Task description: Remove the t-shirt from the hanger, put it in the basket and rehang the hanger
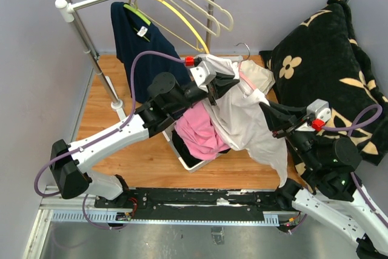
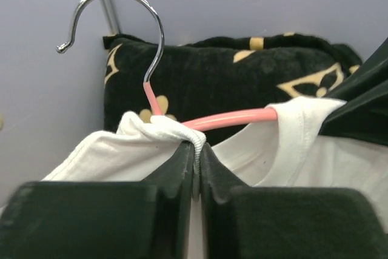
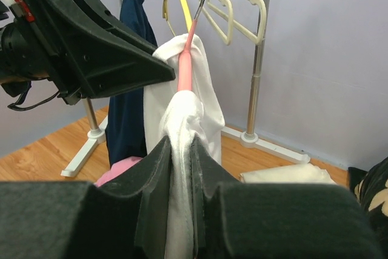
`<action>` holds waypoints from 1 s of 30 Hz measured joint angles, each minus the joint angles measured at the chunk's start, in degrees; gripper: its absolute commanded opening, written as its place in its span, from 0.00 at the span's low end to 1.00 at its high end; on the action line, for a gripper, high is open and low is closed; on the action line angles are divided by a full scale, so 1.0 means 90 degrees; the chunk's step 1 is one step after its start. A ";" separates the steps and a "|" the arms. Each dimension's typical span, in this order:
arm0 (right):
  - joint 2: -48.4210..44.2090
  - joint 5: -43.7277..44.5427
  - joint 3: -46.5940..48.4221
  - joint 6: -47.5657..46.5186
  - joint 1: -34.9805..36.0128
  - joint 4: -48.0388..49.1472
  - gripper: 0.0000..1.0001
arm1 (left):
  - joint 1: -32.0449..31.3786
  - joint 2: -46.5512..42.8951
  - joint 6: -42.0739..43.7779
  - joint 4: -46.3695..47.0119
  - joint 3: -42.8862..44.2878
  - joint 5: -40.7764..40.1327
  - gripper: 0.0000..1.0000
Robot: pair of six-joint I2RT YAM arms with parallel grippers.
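My left pincer [image 2: 197,150] nips the collar of the white t-shirt [image 2: 339,168], my right pincer [image 3: 180,150] clamps its shoulder; the pink hanger [image 2: 230,117] ahead sits inside, not yet freed.

Overhead, two wrist close-ups; shared hanger [image 2: 230,117]

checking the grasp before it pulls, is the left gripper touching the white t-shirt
Touching. The left wrist view shows the left gripper pinched shut on the bunched collar of the white t-shirt, just below the pink hanger.
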 measured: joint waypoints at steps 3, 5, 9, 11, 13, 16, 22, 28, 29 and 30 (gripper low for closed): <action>-0.0005 0.0015 -0.0032 0.0000 0.0000 0.0017 0.01 | 0.0000 0.0000 -0.0010 -0.0282 0.0000 -0.0148 0.60; -0.0019 0.0044 -0.0066 0.0000 0.0000 0.0022 0.01 | 0.0000 0.0000 -0.0002 -0.0391 -0.0010 -0.0396 0.74; -0.0070 0.0073 -0.0141 -0.0019 0.0000 0.0041 0.01 | -0.0007 -0.0146 -0.0017 -0.0304 -0.0323 -0.0935 0.78; -0.0097 0.0075 -0.0187 -0.0039 0.0000 0.0041 0.01 | -0.0005 -0.0257 -0.0027 -0.0216 -0.0476 -0.1069 0.78; -0.0100 0.0078 -0.0202 -0.0056 0.0000 0.0039 0.01 | -0.0007 -0.0338 -0.0024 -0.0126 -0.0512 -0.1124 0.78; -0.0114 0.0061 -0.0231 -0.0078 0.0000 0.0044 0.01 | -0.0007 -0.0391 -0.0012 0.0131 -0.0491 -0.1161 0.78; -0.0136 0.0005 -0.0299 -0.0095 0.0000 0.0049 0.01 | -0.0007 -0.0058 0.0068 0.0282 0.0117 -0.1112 0.77; -0.0141 -0.0007 -0.0318 -0.0129 0.0000 0.0063 0.01 | -0.0007 0.0617 0.0073 0.0219 0.0823 -0.0991 0.67; -0.0141 -0.0012 -0.0318 -0.0134 0.0000 0.0070 0.01 | -0.0007 0.0704 0.0068 0.0170 0.0886 -0.0979 0.65; -0.0141 -0.0027 -0.0318 -0.0141 0.0000 0.0070 0.01 | -0.0007 0.0804 0.0075 0.0090 0.0971 -0.0962 0.62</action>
